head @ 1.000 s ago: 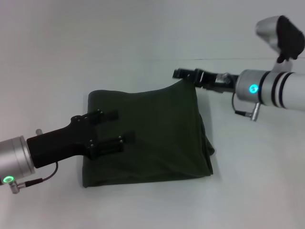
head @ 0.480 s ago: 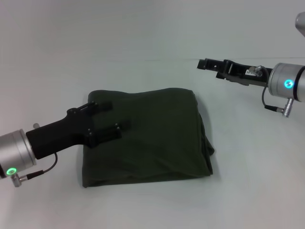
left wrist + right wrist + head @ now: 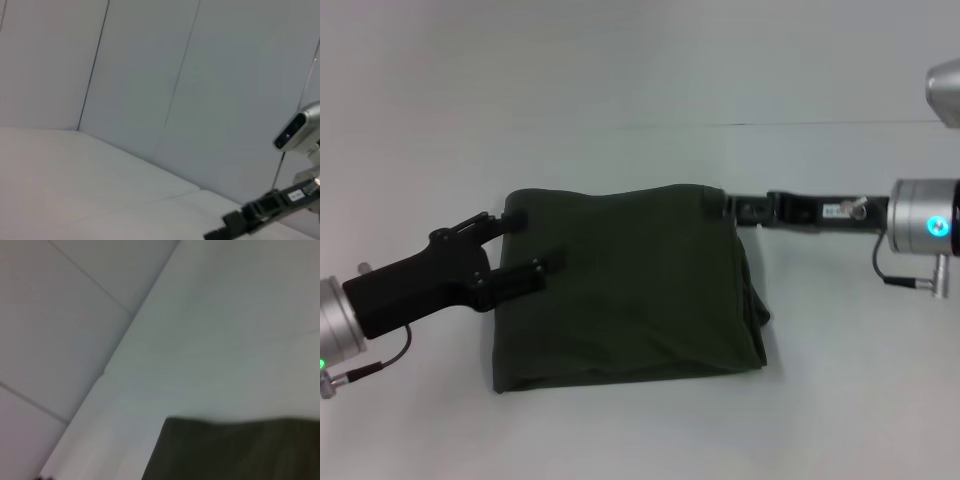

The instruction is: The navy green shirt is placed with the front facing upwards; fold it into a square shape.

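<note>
Folded shirt flanked by two grippers.
The left gripper (image 3: pixel 525 243), fingers spread wide, is being held over the left edge of the navy green shirt (image 3: pixel 630 285); its near-square bundle is lying mid-table (image 3: pixel 640 60), and its far right corner is being met by the right gripper (image 3: pixel 718 207), finger state unclear.

Green shirt (image 3: pixel 235 447) edge on table (image 3: pixel 210 340)

Two silver cylindrical forearms are being shown. The left gripper (image 3: pixel 527 243) is being seen as matte black with two flat fingers; a green light and a thin dark cable are sitting at its wrist. The right gripper (image 3: pixel 718 207) is black and slender, carrying a white label, a silver screw, a cyan-lit wrist ring and a looping cable.
</note>
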`<control>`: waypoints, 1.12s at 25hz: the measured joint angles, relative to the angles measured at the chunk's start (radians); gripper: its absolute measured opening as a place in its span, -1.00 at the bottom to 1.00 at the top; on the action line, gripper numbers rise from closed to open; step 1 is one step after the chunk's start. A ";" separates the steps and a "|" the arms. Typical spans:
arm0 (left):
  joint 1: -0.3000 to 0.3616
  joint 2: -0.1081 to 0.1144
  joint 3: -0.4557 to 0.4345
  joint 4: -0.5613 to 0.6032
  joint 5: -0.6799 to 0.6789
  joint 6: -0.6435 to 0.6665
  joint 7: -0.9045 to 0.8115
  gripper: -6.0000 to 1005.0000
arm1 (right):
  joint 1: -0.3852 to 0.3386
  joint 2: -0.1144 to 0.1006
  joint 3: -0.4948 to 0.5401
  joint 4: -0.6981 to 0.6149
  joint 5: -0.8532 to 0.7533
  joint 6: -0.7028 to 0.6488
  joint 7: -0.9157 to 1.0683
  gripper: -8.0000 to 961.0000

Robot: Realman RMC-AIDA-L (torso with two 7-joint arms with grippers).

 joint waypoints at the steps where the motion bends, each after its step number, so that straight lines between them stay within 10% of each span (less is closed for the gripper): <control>1: 0.005 -0.001 0.000 0.005 0.000 0.001 0.000 0.75 | -0.005 -0.004 0.000 0.000 -0.005 -0.019 0.002 0.87; 12: 0.028 -0.005 -0.012 0.018 0.001 0.003 0.009 0.75 | -0.068 -0.059 0.001 -0.001 -0.071 -0.192 0.061 0.77; 28: 0.027 -0.006 -0.012 0.011 0.000 -0.006 0.013 0.75 | -0.056 -0.015 -0.001 0.010 -0.128 -0.148 0.077 0.62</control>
